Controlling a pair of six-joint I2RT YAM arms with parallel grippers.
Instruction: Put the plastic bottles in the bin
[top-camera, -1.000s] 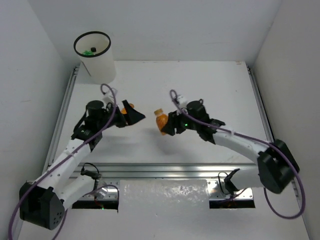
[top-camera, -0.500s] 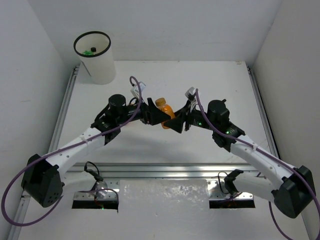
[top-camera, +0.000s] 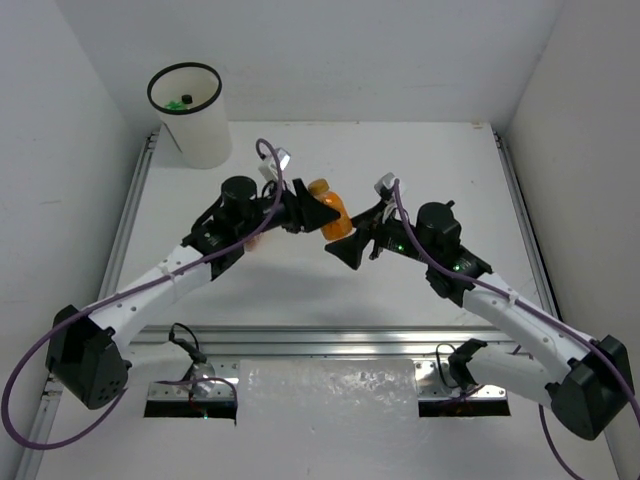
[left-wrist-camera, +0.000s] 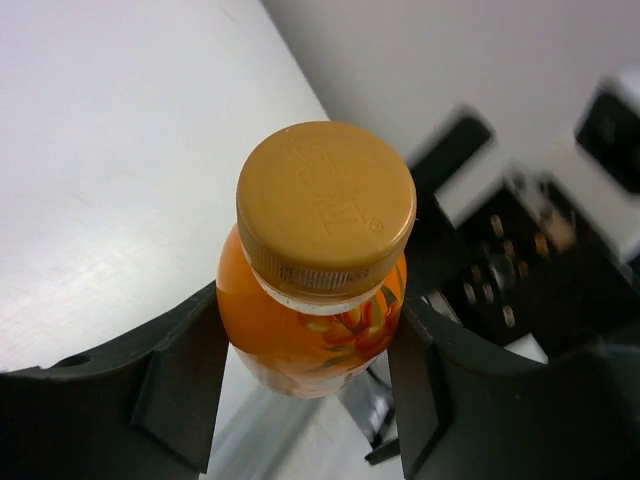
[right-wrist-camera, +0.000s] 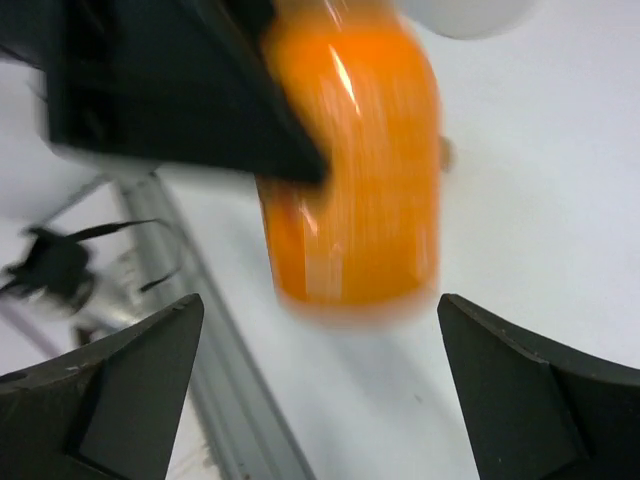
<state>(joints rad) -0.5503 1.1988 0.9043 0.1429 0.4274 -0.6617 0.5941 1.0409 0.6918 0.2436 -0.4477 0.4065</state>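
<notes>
Orange bottle (top-camera: 331, 209) gripped mid-table; white bin (top-camera: 200, 135) far-left.

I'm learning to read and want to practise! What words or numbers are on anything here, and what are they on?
Nothing here can be read for sure.
On the cap of the orange bottle: raised letters and a tiny circled mark, too faint to read.
On the label: only a fruit-like picture shows, no words.
On the bin: no writing visible.
In the right wrist view the bottle is too blurred to read.

Both white arms (top-camera: 150, 290) carry black joints (top-camera: 238, 192), black jaws and looping purple cables (top-camera: 259, 150).
</notes>
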